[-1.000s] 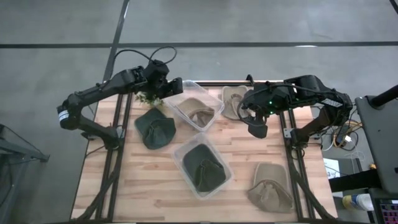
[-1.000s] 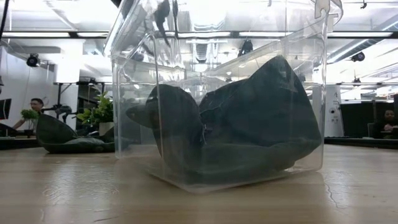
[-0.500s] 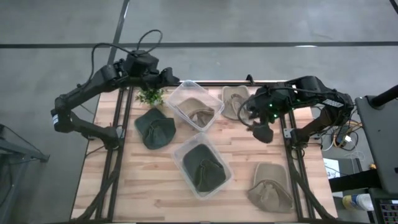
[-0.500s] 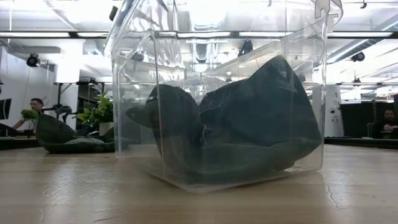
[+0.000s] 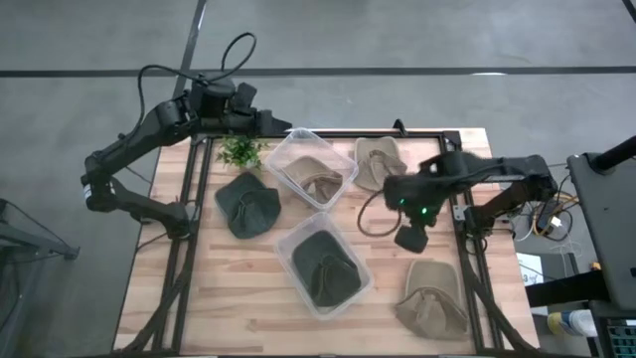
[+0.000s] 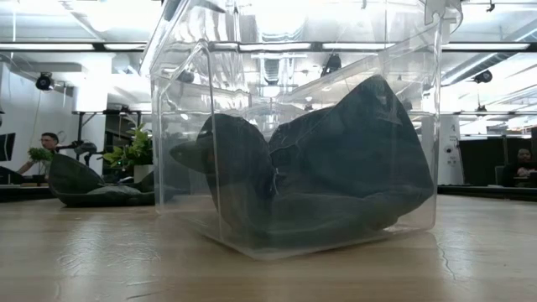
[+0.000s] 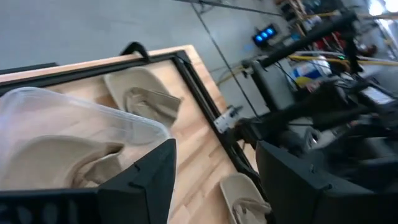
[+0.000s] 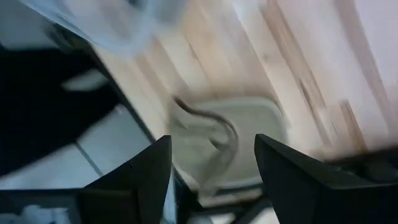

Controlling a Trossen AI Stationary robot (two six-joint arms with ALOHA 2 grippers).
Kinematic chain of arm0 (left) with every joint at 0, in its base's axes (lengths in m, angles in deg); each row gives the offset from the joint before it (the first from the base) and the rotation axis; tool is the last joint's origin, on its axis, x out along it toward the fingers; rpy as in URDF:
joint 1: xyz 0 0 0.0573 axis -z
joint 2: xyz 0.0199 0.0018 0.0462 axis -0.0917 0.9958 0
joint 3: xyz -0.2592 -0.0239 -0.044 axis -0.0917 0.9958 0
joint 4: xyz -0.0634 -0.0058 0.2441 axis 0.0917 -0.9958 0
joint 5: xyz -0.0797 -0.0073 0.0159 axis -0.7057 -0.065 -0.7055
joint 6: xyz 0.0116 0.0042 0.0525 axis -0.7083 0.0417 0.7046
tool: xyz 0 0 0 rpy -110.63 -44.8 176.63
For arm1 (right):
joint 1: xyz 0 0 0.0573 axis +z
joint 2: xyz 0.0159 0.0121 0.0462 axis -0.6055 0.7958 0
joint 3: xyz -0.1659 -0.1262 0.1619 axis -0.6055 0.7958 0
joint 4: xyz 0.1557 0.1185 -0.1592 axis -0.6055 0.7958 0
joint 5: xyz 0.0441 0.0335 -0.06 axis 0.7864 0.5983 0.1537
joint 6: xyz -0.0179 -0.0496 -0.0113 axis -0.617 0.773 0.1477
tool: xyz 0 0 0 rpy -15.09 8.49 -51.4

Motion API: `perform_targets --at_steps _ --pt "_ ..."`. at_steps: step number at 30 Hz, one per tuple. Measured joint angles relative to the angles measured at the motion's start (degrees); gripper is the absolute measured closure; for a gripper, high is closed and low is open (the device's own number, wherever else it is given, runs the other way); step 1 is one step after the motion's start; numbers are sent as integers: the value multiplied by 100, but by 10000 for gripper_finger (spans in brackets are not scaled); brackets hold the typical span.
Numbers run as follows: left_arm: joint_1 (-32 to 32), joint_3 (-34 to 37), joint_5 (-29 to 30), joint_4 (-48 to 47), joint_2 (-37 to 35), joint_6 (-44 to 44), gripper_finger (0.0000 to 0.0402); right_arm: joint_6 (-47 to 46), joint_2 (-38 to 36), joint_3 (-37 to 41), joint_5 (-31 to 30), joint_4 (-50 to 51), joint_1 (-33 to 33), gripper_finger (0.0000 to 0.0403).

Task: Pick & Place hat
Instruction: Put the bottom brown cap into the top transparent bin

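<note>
Near the middle of the table (image 5: 248, 298) sits the clear bin (image 5: 323, 265) with a dark green hat (image 5: 326, 268) in it, the landmark for the rest. Beyond it, toward the far edge, a second clear bin (image 5: 311, 169) holds a tan hat (image 5: 314, 177). To the left of the middle bin a loose dark green hat (image 5: 247, 205) lies on the wood, with a small plant (image 5: 239, 152) past it.

Right of the middle bin, the right gripper (image 5: 411, 237) has come nearer than a second ago, when it hung by the far tan hat (image 5: 378, 162); it now sits between that hat and the near tan hat (image 5: 434, 300), its fingers (image 8: 140, 180) spread with nothing between them (the wrist view is blurred, so the hat under it is probably the near one).

Farthest from the bin, the left gripper (image 5: 268, 122) has drawn back past the table's far-left edge, fingers (image 7: 149, 174) parted and empty.
</note>
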Motion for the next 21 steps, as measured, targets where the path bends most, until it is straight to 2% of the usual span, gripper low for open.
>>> perform_targets --at_steps 8,17,21 --pt "25 0 -274 118 0 402 189 1457 4 1778 95 -349 177 179" --pt "28 1 -624 125 -52 377 189 3342 9 3034 92 -1930 296 179" --pt "25 2 -623 147 -63 376 189 3791 9 3510 98 -2629 342 179"
